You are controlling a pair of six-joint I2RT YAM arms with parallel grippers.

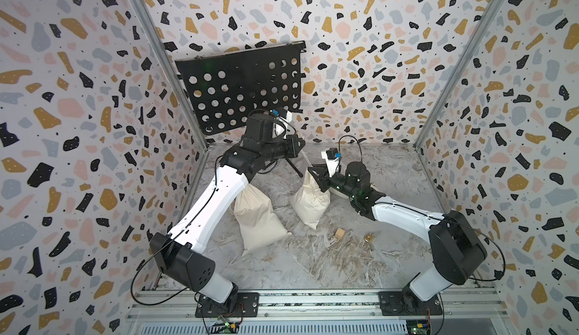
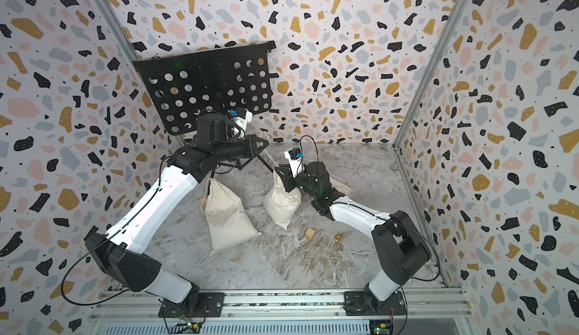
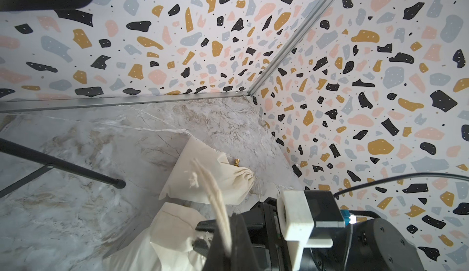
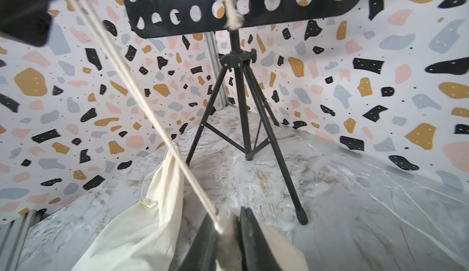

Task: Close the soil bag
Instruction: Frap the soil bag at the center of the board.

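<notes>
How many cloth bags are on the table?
3. First bag under the left arm; second bag in the middle, neck in the right pincer; third bag half hidden behind the right arm.

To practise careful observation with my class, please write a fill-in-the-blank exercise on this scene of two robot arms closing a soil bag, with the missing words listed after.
1. The left gripper holds a taut ____ that runs down to the soil bag.
2. The right gripper grips the soil bag at its ____.
3. Behind the arms stands a black, perforated ____ stand.

Missing words: drawstring; neck; music.
</notes>
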